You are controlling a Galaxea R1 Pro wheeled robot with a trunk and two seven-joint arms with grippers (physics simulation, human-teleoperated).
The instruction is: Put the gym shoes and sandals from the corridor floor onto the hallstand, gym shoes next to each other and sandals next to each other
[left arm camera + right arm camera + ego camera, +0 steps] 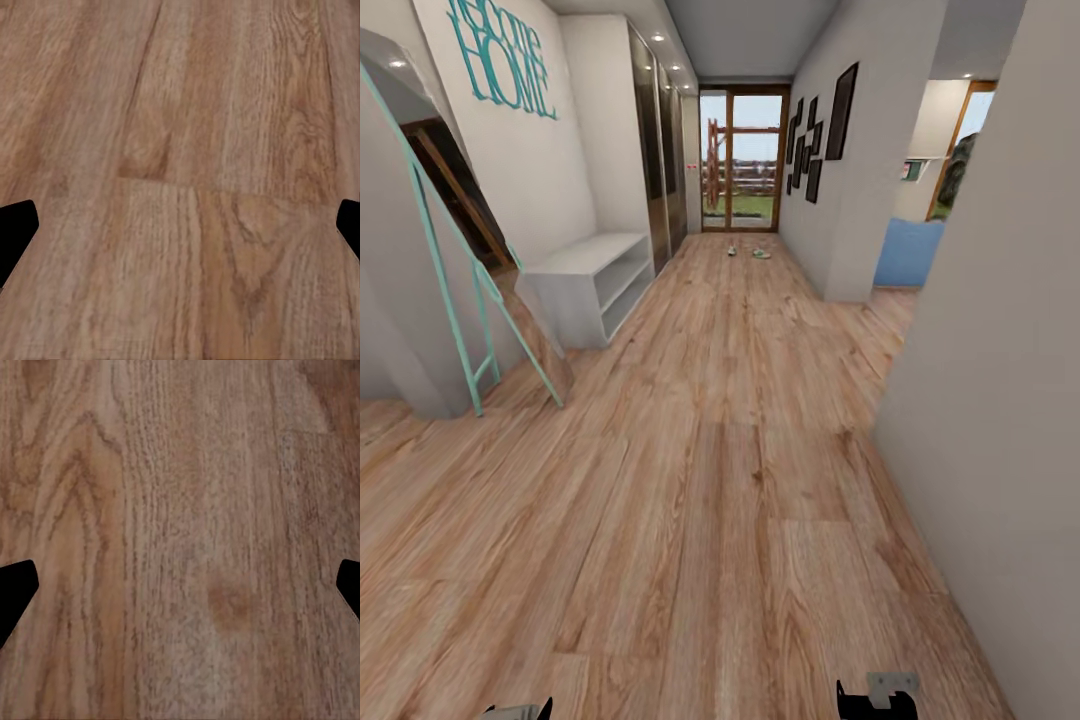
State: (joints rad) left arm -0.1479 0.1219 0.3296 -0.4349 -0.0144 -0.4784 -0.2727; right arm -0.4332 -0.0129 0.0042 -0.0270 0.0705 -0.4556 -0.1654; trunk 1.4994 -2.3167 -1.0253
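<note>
Nearest: left gripper (180, 225) and right gripper (180, 585) hang low over the light brown wood-grain plank corridor floor (710, 520). Wrist views show both sets of black fingertips (16, 229) spread wide, w/ bare planks between. Nothing held, nothing touched.

Mid-distance, robot's left: pale grey low wide hallstand w/ two open shelf levels (588, 280) against the wall. Shelves look unoccupied. A teal-framed leaning mirror (450, 270) stands nearer than it.

Far end, near the glazed wood-framed door (740, 160): small pale shoes on the floor (748, 251). Too small to tell gym shoes from sandals, or to count.

Assessment: approach step in hand; no shoe picked yet. Next move calls for driving the length of the corridor to the footwear, then lowering trunk and arm for a floor-level grasp.
</note>
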